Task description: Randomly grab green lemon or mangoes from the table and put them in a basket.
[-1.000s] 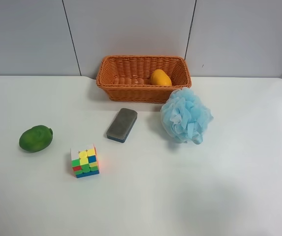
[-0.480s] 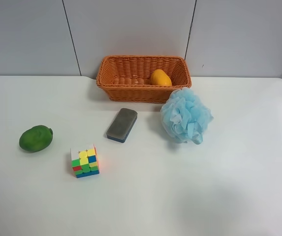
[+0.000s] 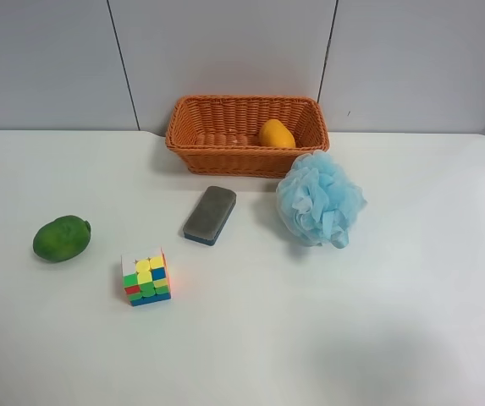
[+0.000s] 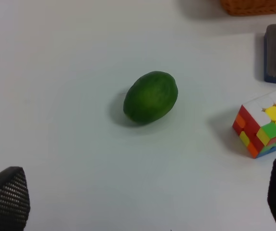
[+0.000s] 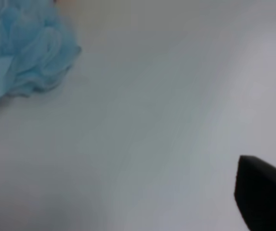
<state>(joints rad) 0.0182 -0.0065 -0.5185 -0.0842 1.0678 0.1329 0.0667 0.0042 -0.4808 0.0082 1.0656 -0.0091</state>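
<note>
Lemon: dark green smooth oval fruit (image 3: 61,238) lying on the plain white tabletop (image 3: 250,347), left middle of the frame.
Mango: orange-yellow oval fruit (image 3: 275,134) inside the orange-brown woven wicker basket (image 3: 208,152), top centre.

Green lemon (image 3: 61,238) sits alone toward one side of the surface (image 3: 327,338), bare surface all round it; nearest obstacle is puzzle cube (image 3: 146,277), near but apart. In the left wrist view the left end effector (image 4: 142,199) fingers are spread wide, nothing between them and the lemon. Eraser block (image 3: 210,215) lies in front of the basket (image 3: 193,149), apart from it. Blue bath pouf (image 3: 319,200) crowds the basket's front corner, just beside or touching, can't tell. Basket top open; mango (image 3: 276,134) fills one inside end, rest of the floor bare. Right wrist view: bare surface beside the pouf.
</note>
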